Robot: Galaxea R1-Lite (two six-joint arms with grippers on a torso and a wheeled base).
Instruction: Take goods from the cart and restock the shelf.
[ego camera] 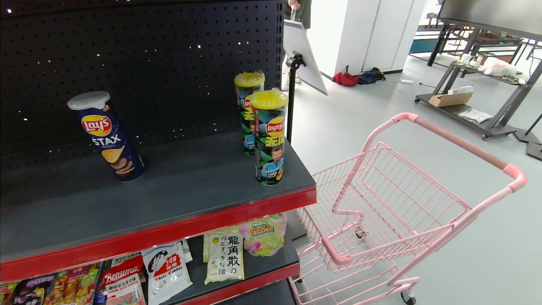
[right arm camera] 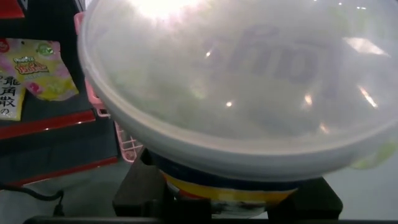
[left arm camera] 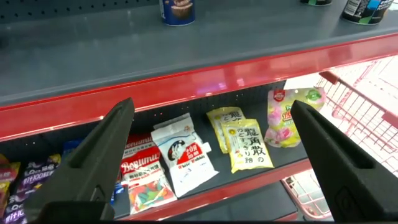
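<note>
Before the grey, red-edged shelf (left arm camera: 217, 43), left gripper (left arm camera: 211, 104) stands spread apart; right gripper (right arm camera: 227, 200) clamps a clear-lidded round canister (right arm camera: 236, 81).

Grey floor (ego camera: 381, 110), white pillar (ego camera: 372, 34) at back, black rack (ego camera: 491, 123) w/ cardboard box (ego camera: 449, 99), tilted board (ego camera: 300, 51) on stand.

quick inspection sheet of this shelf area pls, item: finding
surface: top shelf, dark grey, red front edge
job's things: blue can standing at left; two yellow-lid cans at the right end, one behind the other; cart beside the shelf, no goods seen in it; clear-lid can in right gripper
clutter: snack bags on lower shelf
grippers: left gripper open, facing lower shelf; right gripper shut on clear-lid can
cables: black cable on floor
surroundings: board on a stand, racks, red bag on floor
</note>
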